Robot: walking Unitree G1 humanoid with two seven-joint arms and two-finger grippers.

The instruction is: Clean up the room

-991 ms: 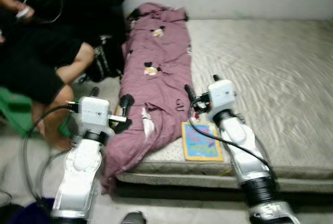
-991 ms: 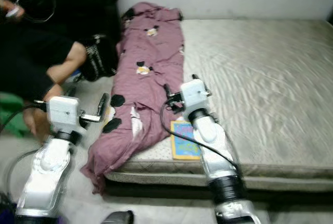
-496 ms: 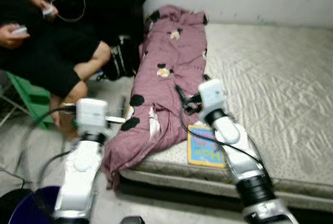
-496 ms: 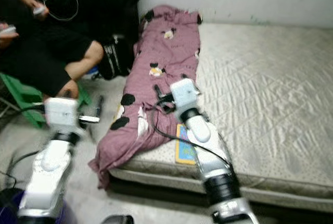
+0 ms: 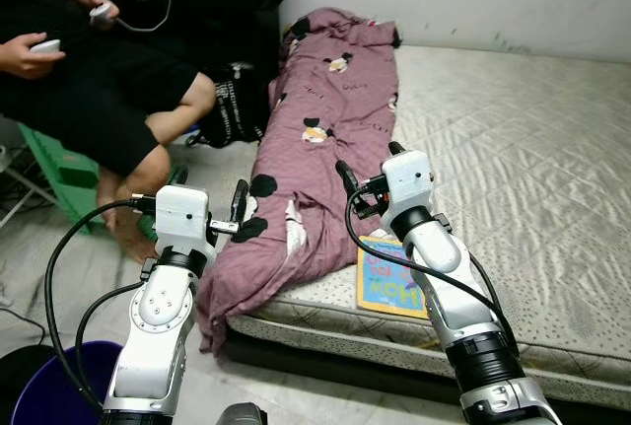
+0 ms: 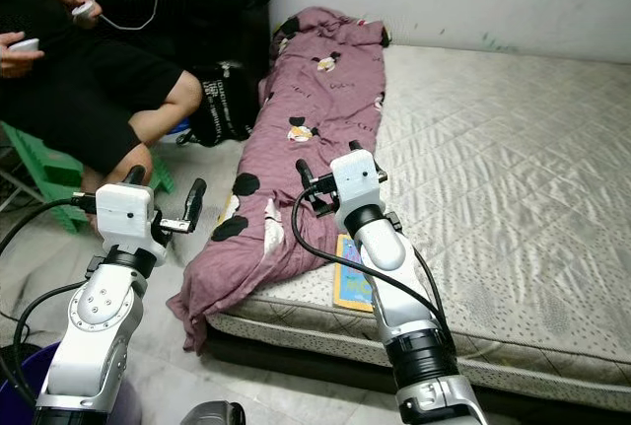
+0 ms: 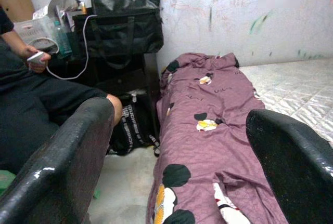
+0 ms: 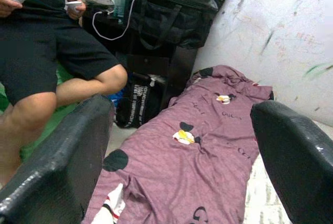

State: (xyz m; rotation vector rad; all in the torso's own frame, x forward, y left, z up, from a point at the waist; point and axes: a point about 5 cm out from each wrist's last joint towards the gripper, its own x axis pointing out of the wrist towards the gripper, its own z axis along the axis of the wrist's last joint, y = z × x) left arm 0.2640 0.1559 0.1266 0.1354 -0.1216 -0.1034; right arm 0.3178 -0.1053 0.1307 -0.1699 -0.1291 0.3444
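While both arms are reaching forward at the lower centre of the frame, the left gripper (image 5: 210, 199) is holding its two black fingers apart with nothing between them, hovering beside the hanging edge of the blanket (image 5: 317, 164). The right gripper (image 5: 367, 171) is also keeping its fingers spread and empty, poised over the blanket's lower part at the middle of the frame. In the wrist views, each pair of blunt black fingers (image 7: 57, 167) is framing the purple cloth ahead.

The blanket, purple with cartoon mouse prints, is lying in a long crumpled strip along the left edge of the mattress (image 5: 523, 149), running from the upper centre down to the lower left, where its end is drooping over the side toward the floor. A colourful book (image 5: 390, 281) is lying flat on the mattress just beside the blanket, partly under the right arm.

At the upper left, a person (image 5: 89, 100) in black shorts is sitting on a green stool (image 5: 61, 171), holding small devices. A black bag (image 5: 235, 109) is resting on the floor between the person and the mattress. A dark blue bucket (image 5: 59, 386) is sitting at the lower left corner.
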